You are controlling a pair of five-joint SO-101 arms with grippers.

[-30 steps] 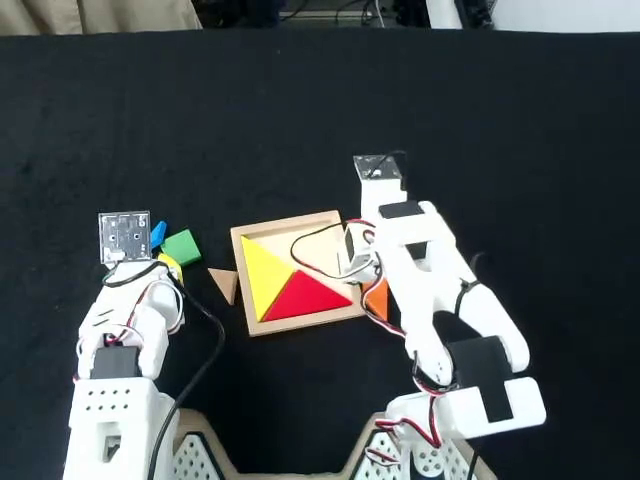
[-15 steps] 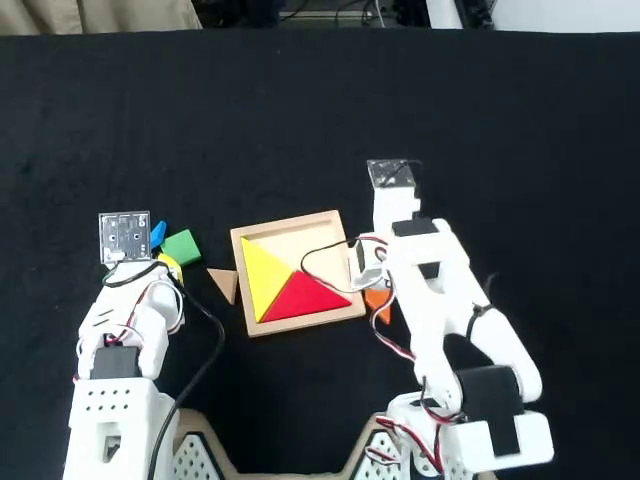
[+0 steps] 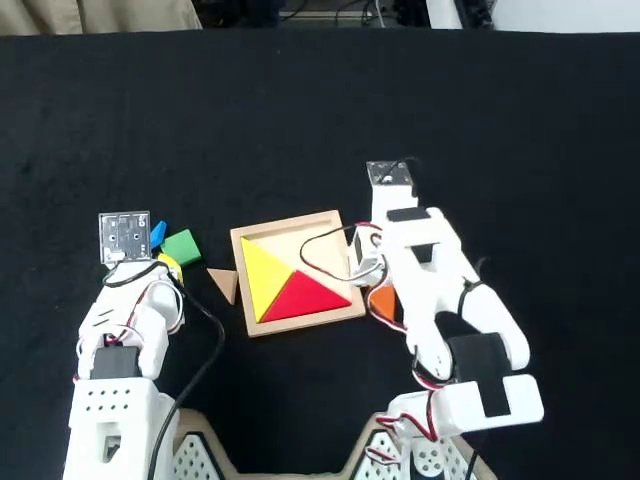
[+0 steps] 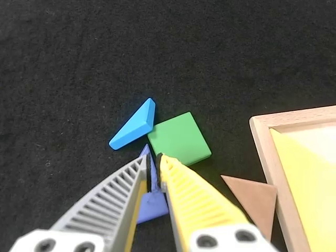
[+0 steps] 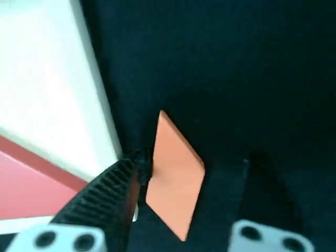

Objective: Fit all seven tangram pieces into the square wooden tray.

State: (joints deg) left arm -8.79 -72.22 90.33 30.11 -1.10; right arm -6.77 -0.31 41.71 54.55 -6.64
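The square wooden tray [image 3: 340,219] lies mid-table and holds a yellow triangle [image 3: 262,273] and a red triangle [image 3: 305,296]. Just off its right edge lies an orange parallelogram [image 3: 383,302]. My right gripper [image 5: 191,163] stands open over it, with the orange parallelogram [image 5: 176,178] between its fingers and the tray wall [image 5: 100,105] beside it. Left of the tray, my left gripper [image 4: 152,160] is shut above a purple piece [image 4: 152,205]. A blue triangle [image 4: 134,126], a green square [image 4: 179,138] and a brown triangle [image 4: 252,199] lie close by.
Black cloth covers the table [image 3: 300,110], with open room behind the tray and to the far right. The right arm's body [image 3: 430,280] hangs over the tray's right side. The tray's near corner [image 4: 262,131] sits close to the brown triangle.
The right arm has barely moved, and the orange parallelogram shows about as much as before beside the tray. The left arm has kept still.
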